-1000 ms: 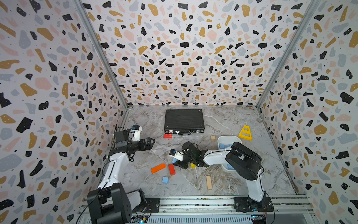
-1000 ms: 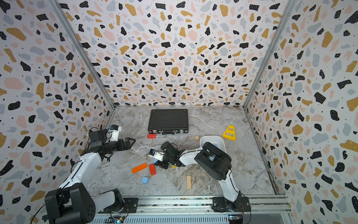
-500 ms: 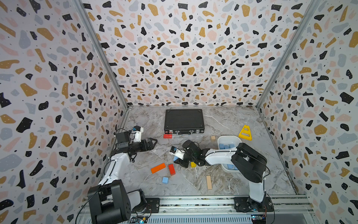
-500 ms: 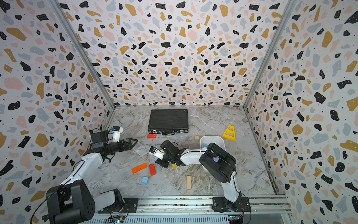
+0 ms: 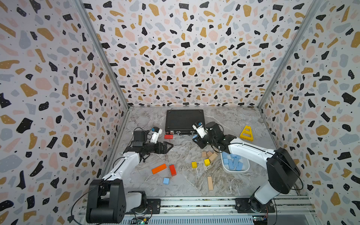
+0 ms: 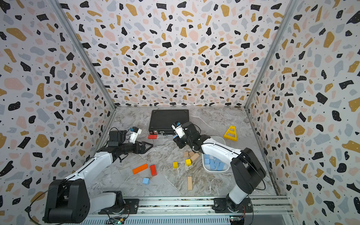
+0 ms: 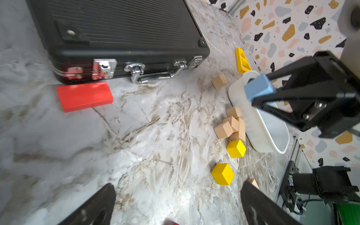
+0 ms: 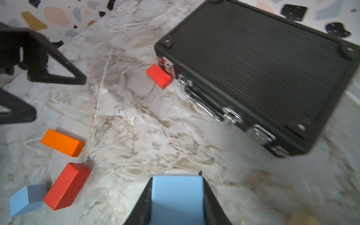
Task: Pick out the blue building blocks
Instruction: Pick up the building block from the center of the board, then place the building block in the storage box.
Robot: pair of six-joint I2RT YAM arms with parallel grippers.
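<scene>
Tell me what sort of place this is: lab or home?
Most likely a robot data-collection cell, not a home: left arm and right arm mounted on a front rail, patterned walls boxing in the tabletop, and blue building blocks sorted into a white bin.

Matte blue block [image 8: 177,196]; ribbed black case [image 8: 263,68], chrome latches [image 7: 104,68].

Enclosure: three walls [image 5: 185,58] in white terrazzo print, flecked black, ochre, pink and grey. Grey metal posts [image 5: 103,56] at both back corners. Counter [image 5: 181,153] grey-white marble pattern, brown veining. Metal rail [image 5: 194,203] along the front edge. Light even, diffuse.
</scene>
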